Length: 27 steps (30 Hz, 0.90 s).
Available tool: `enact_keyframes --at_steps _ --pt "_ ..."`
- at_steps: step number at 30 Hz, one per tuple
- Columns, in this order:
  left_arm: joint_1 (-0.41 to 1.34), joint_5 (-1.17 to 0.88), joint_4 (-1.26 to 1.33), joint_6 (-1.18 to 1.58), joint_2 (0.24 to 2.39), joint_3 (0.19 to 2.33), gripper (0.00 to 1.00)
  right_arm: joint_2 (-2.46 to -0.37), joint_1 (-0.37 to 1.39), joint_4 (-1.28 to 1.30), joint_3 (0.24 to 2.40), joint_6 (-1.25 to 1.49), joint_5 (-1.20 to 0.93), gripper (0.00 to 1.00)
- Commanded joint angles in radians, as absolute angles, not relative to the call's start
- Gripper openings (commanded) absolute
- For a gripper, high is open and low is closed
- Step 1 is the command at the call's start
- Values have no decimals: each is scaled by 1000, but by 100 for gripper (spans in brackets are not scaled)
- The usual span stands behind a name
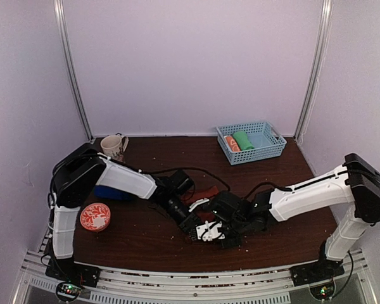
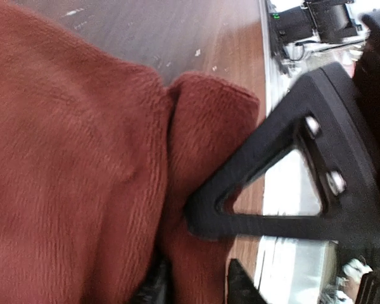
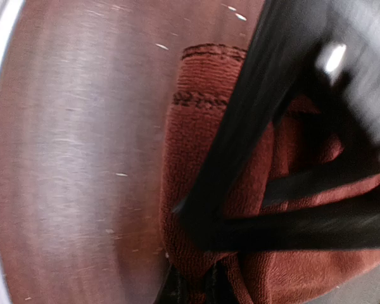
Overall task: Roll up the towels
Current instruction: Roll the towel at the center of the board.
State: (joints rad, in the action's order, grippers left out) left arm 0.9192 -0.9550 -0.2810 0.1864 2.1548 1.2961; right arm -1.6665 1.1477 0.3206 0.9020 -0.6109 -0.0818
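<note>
Pinching a plush fold of the rust-brown towel (image 3: pixel 190 126), the right gripper (image 3: pixel 193 288) is clenched near the middle of the glossy wood-grain table (image 3: pixel 69 158). The left gripper (image 2: pixel 196 282) straddles the same fuzzy, crumpled cloth; whether it grips is unclear. The blue towel (image 1: pixel 114 192) lies under the left arm (image 1: pixel 123 179).

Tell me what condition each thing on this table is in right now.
rust-brown towel: bunched and folded, not rolled.
blue towel: mostly hidden, shape unclear.
green towel: rolled, in the basket.
orange-and-white towel: rolled, in the basket.
mug: upright.
orange patterned disc: lying flat.
right gripper: shut on the rust-brown towel.
left gripper: cloth between its fingers, grip unclear.
</note>
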Motion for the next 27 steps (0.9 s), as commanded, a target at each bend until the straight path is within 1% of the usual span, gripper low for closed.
enact_keyframes --at_steps 1,5,9,11,13,15,17,20,23,27 --pt "907 -608 -187 212 1907 1137 39 -1674 1123 538 959 -579 -358 0" --pt "891 -400 -45 260 1675 968 42 -1716 1062 650 1024 -551 -580 0" --pt "912 -287 132 252 1464 774 44 -1847 959 749 1135 -565 -742 0" --pt "989 -177 167 145 1367 701 44 -1955 907 850 1240 -593 -805 0" --pt "1103 -64 148 13 1334 685 44 -2081 859 963 1344 -603 -855 0" --pt "1202 39 110 -83 1347 704 43 -2172 835 1039 1436 -599 -885 0" --pt "1265 68 77 -156 1390 739 41 -2235 822 1096 1501 -598 -914 0" --pt "1285 55 11 -214 1509 813 40 -2283 821 1146 1556 -603 -923 0" --pt "1296 68 -44 -273 1620 889 40 -2291 820 1150 1556 -599 -909 0" --pt "1302 103 -41 -336 1712 932 40 -2290 818 1154 1542 -607 -905 0"
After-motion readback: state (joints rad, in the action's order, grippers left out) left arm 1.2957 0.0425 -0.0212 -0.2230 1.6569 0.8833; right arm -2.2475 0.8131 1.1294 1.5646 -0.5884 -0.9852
